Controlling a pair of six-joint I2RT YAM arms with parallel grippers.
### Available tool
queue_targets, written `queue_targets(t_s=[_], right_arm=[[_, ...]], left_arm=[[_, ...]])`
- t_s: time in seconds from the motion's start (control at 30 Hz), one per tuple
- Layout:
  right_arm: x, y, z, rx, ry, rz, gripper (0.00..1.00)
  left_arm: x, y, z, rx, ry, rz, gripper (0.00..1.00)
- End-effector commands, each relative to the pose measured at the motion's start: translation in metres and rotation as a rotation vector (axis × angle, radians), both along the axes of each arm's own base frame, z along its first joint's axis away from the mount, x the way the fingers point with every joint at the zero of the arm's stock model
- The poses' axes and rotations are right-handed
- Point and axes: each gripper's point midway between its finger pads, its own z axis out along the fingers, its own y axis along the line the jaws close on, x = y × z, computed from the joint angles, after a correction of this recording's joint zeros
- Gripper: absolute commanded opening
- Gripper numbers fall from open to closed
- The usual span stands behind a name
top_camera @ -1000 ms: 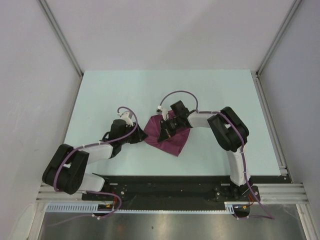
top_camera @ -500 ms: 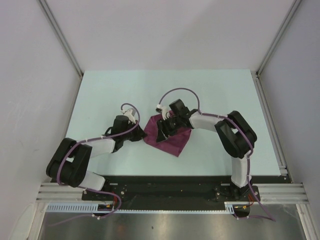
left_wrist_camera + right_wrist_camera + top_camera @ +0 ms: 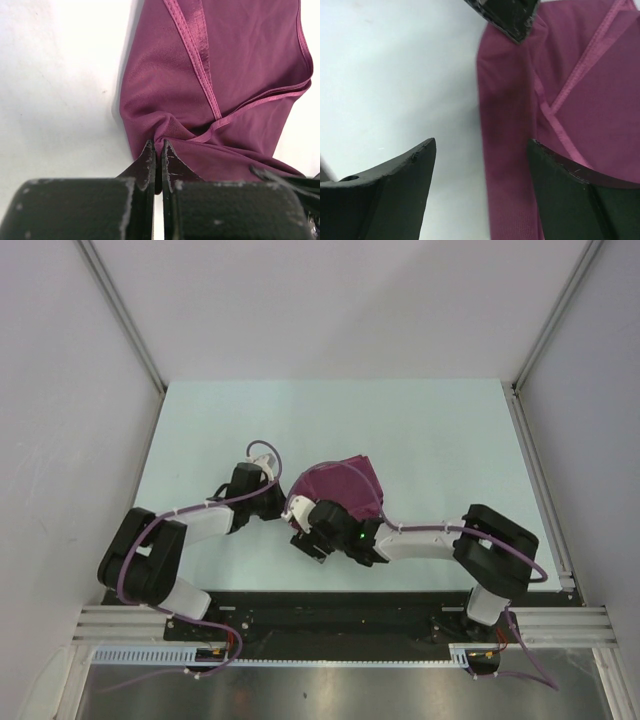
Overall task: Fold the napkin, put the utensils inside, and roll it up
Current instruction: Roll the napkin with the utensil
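The magenta napkin (image 3: 342,488) lies folded in a bunched heap on the pale table (image 3: 430,430). My left gripper (image 3: 285,502) is at the cloth's left edge. In the left wrist view it (image 3: 157,146) is shut on a pinched fold of the napkin (image 3: 225,75). My right gripper (image 3: 304,537) hangs at the napkin's near-left corner. Seen from the right wrist, it (image 3: 481,142) is open, with the napkin's edge (image 3: 507,150) running between its fingers, untouched. The utensils are out of view.
The left gripper's fingertip (image 3: 512,17) shows at the top of the right wrist view, close ahead of the right jaws. White walls close in the table on three sides. A black rail (image 3: 330,615) with the arm bases runs along the near edge.
The right gripper opened, let go of the napkin and swung from on top of it to its near-left side. The left gripper shut on the cloth's left edge. The napkin stayed about where it was.
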Motion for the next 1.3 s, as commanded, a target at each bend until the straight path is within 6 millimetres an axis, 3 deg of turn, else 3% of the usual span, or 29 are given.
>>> queue_targets(t_s=[0.0,0.3,0.47,0.7,0.93,1.03,1.13,1.17,1.27], right_arm=[[0.028,-0.014,-0.01,-0.129,-0.203,-0.083,0.77],[0.029,-0.022,-0.031,-0.236,-0.244,-0.084,0.74],[0.022,-0.026,-0.047,-0.27,-0.176,-0.056,0.53],[-0.005,-0.022,-0.066,-0.25,0.052,0.054,0.31],[-0.024,-0.03,-0.077,-0.176,0.324,0.091,0.24],[-0.018,-0.039,-0.081,-0.18,0.334,0.032,0.25],[-0.003,-0.046,-0.071,-0.17,0.27,-0.066,0.52],[0.006,-0.048,-0.059,-0.16,0.214,-0.109,0.6],[0.014,-0.043,-0.03,-0.121,0.128,-0.142,0.66]], left_arm=[[0.003,-0.003,0.004,-0.004,0.006,-0.028,0.0],[0.005,-0.005,0.006,-0.005,0.005,-0.034,0.0],[0.006,-0.006,0.007,-0.006,0.005,-0.037,0.0],[0.01,-0.01,0.014,-0.026,-0.018,-0.046,0.0],[0.016,-0.009,0.029,-0.034,-0.064,-0.03,0.0],[0.014,-0.008,0.024,-0.021,-0.043,-0.033,0.0],[0.012,-0.007,0.02,-0.014,-0.029,-0.035,0.0],[0.011,-0.007,0.018,-0.011,-0.026,-0.034,0.0],[0.01,-0.005,0.018,-0.004,-0.017,-0.034,0.0]])
